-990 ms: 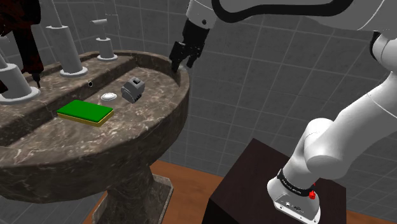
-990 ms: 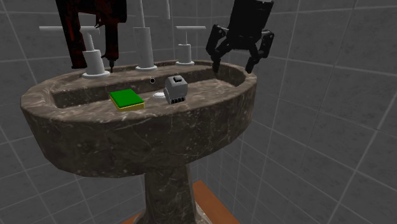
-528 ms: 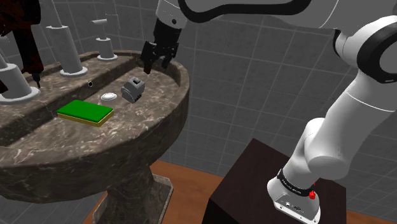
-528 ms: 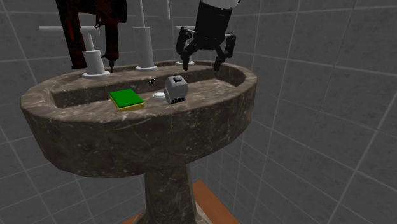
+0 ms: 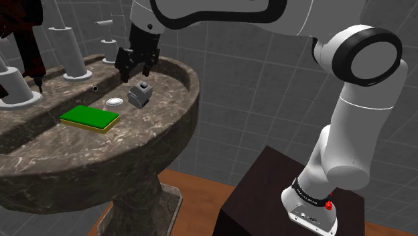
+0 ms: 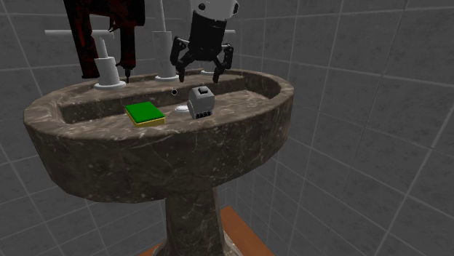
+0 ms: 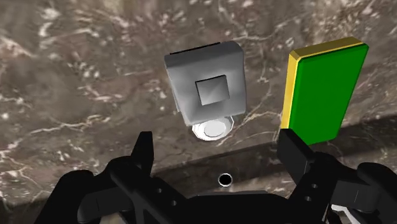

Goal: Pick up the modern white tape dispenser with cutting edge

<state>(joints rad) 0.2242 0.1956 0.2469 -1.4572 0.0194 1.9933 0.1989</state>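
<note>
The tool (image 6: 202, 73), fingers spread and empty, has moved along the sink (image 6: 240, 134) rim and now hovers above the grey-white tape dispenser (image 6: 201, 102); the dispenser sits in the basin near the green sponge (image 6: 144, 113).

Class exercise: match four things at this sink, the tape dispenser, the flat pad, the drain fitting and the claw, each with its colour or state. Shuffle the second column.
Column one
1. tape dispenser
2. flat pad
3. drain fitting
4. claw

Column two
a. black, fingers apart, holding nothing
b. green top with a yellow side
c. small, pale and round
d. light grey and boxy

Pairs: 1-d; 2-b; 3-c; 4-a
</note>
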